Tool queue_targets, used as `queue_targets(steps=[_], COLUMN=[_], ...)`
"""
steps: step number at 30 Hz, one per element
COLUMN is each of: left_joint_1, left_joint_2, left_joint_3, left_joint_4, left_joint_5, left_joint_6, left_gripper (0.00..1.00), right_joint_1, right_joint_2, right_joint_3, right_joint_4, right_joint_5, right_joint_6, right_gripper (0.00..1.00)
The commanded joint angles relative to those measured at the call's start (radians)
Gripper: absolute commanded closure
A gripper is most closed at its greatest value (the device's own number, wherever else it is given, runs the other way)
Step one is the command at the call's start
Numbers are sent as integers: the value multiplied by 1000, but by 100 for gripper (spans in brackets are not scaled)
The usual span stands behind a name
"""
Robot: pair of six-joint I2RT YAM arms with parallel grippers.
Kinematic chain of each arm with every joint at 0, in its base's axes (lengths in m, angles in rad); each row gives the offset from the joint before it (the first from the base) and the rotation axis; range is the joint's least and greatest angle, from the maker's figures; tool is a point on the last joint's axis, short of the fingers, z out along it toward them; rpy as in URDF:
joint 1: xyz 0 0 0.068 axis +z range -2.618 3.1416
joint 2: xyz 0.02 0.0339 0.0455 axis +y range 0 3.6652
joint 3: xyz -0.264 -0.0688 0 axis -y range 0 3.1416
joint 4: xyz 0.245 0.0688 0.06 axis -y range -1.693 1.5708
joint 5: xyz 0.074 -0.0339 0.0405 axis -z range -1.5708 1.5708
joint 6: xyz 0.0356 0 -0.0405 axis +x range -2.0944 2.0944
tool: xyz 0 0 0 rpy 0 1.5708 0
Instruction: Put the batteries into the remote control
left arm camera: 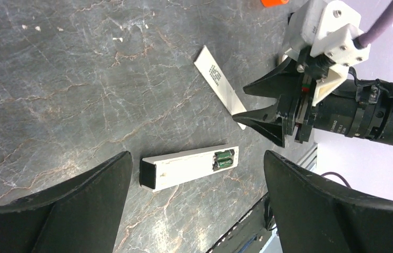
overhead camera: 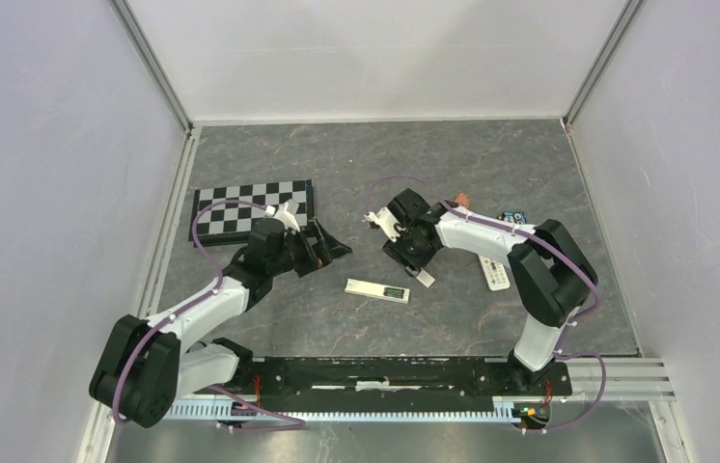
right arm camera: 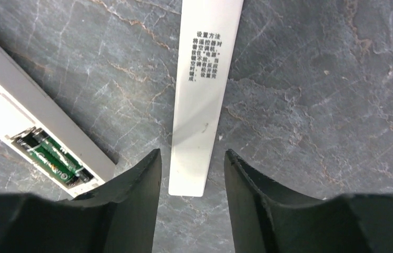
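Note:
The remote control [overhead camera: 376, 289] lies back up in the middle of the table, and it shows in the left wrist view [left arm camera: 184, 169] and the right wrist view [right arm camera: 31, 124]. Two batteries [left arm camera: 224, 159] with green markings sit side by side in its recess [right arm camera: 52, 155]. A loose white battery cover [right arm camera: 205, 89] with printed text lies flat beside it [left arm camera: 220, 84]. My right gripper [right arm camera: 192, 174] is open, its fingers on either side of the cover's near end. My left gripper [left arm camera: 197, 161] is open wide and empty, above and left of the remote.
A checkerboard [overhead camera: 252, 207] lies at the back left. A second white remote with buttons [overhead camera: 496, 274] lies under the right arm. A small orange thing [overhead camera: 462, 201] and a blue item [overhead camera: 515, 216] sit at the back right. The arms' base rail [overhead camera: 385, 371] runs along the near edge.

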Motion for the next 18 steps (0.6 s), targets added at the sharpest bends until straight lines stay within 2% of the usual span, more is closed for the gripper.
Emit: queue_targets(steps=[1, 3, 6, 14, 18], left_joint_1=[-5, -6, -6, -6, -7], left_joint_2=[7, 10, 15, 26, 26], left_joint_3=[43, 43, 44, 45, 46], left_joint_4=[53, 53, 53, 59, 61], left_joint_5=[22, 23, 23, 27, 27], left_joint_6=[-20, -18, -17, -17, -15], left_gripper=[1, 1, 1, 1, 1], right_joint_1=[-1, -2, -2, -2, -3], right_joint_2=[-79, -90, -92, -52, -19], right_joint_3=[-16, -34, -64, -70, -69], right_joint_4=[-10, -17, -30, -77, -68], right_joint_5=[5, 5, 5, 54, 38], right_joint_6=[-11, -20, -35, -41, -48], right_gripper=[40, 33, 32, 45, 49])
